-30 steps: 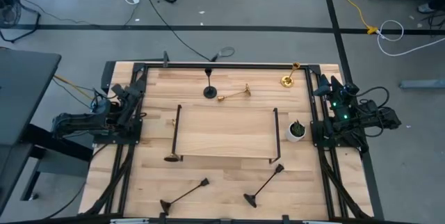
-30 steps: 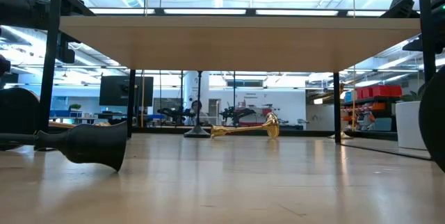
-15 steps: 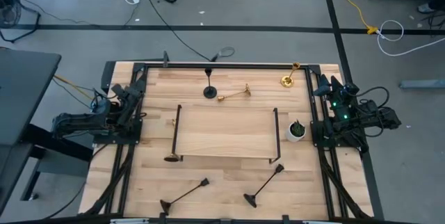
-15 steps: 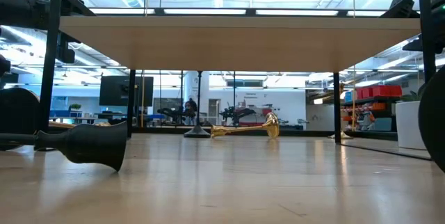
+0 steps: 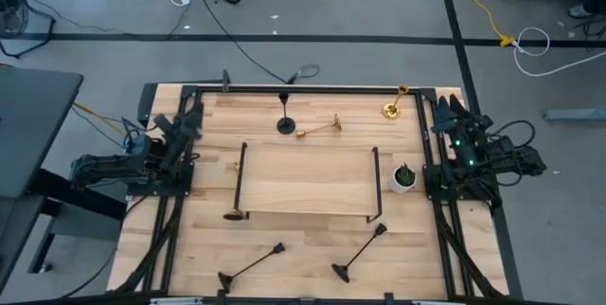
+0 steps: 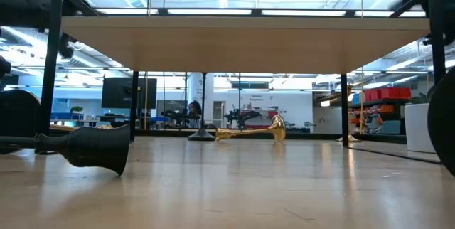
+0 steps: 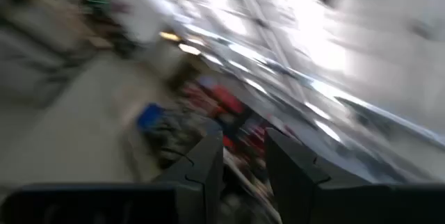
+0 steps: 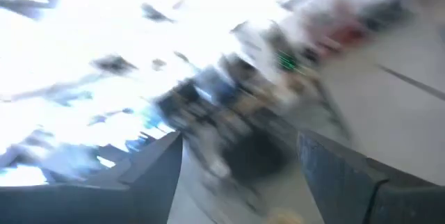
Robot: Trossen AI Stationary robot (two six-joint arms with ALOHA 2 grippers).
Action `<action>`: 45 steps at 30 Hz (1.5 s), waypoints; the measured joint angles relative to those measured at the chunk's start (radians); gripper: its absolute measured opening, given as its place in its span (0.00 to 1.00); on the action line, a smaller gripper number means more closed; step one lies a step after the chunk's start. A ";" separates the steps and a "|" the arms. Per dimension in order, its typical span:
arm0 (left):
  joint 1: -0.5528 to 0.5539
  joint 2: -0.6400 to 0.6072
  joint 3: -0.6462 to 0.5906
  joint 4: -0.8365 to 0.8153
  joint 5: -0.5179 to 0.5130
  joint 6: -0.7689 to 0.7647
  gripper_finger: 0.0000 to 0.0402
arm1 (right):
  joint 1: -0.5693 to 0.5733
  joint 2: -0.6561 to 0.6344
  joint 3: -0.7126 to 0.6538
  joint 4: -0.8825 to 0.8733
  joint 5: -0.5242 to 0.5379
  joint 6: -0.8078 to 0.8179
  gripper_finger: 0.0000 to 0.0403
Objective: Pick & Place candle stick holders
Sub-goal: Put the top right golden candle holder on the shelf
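In the high view, the wooden counter (image 5: pixel 208 248) fills the middle of the frame. At its centre a raised board (image 5: pixel 308 180) is seen, carried on thin black bar handles (image 5: pixel 240 179) at its left and right ends.

The candle stick holders are scattered around the board. A black one (image 5: pixel 285 120) stands upright at upper centre, above the board. Just to its right a gold one (image 5: pixel 319 129) lies on its side. A second gold one (image 5: pixel 393 104) is found at the upper right corner of the counter. A third gold one (image 5: pixel 232 214) lies with its base at the board's lower left corner, touching or just beside the left handle. Two more black ones lie tipped over along the lower edge: one (image 5: pixel 252 267) at lower left, another (image 5: pixel 360 249) at lower centre-right. A small gold piece (image 5: pixel 237 165) shows just left of the board.

A small white pot with a green plant (image 5: pixel 404 178) sits just right of the board.

The left pincer (image 5: pixel 189 116) is held at the counter's left edge, well apart from every holder; in the left wrist view its fingers (image 7: pixel 208 172) are seen parted by a narrow gap, nothing between them. The right pincer (image 5: pixel 447 108) is held at the right edge, near the upper right gold holder but not touching it; its fingers (image 8: pixel 156 172) are spread wide and released.

In the low view, a black holder (image 6: pixel 89 146) lies on its side at lower left, and the fallen gold one is seen at centre.
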 joint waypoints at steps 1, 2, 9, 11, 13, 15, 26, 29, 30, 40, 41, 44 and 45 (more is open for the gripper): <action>0.000 0.000 0.000 0.001 0.081 0.020 0.27 | 0.000 0.005 0.017 -0.047 -0.054 0.023 0.70; 0.000 0.000 0.000 0.002 0.152 0.036 0.27 | 0.000 0.015 0.039 -0.114 -0.092 0.035 0.70; 0.000 0.000 0.000 -0.086 0.262 0.105 0.27 | 0.001 0.133 0.125 -0.610 0.057 0.036 0.70; 0.000 0.000 0.000 -0.105 0.258 0.085 0.27 | 0.000 0.166 0.125 -0.604 0.253 0.025 0.70; 0.000 0.000 0.000 -0.105 0.258 0.074 0.27 | -0.001 0.189 0.126 -0.551 0.351 0.089 0.70; 0.000 0.000 0.000 -0.105 0.261 0.057 0.27 | 0.000 0.205 0.126 -0.546 0.362 0.138 0.70; 0.000 0.000 0.000 -0.114 0.260 0.058 0.27 | 0.000 0.263 0.126 -0.674 0.295 0.322 0.70; 0.000 0.000 0.000 -0.128 0.260 0.058 0.27 | 0.000 0.293 0.126 -0.727 0.270 0.410 0.70; 0.000 0.000 0.000 -0.135 0.260 0.058 0.27 | -0.001 0.303 0.126 -0.734 0.283 0.415 0.70; 0.000 0.000 0.000 -0.182 0.260 0.059 0.27 | 0.002 0.354 0.126 -0.731 0.308 0.360 0.70; 0.000 0.000 0.000 -0.180 0.260 0.059 0.27 | 0.001 0.354 0.126 -0.731 0.295 0.350 0.70; 0.000 0.000 0.000 -0.181 0.259 0.059 0.27 | 0.000 0.354 0.126 -0.731 0.258 0.339 0.70; 0.000 0.000 0.000 -0.181 0.260 0.059 0.27 | 0.000 0.354 0.126 -0.731 0.233 0.313 0.70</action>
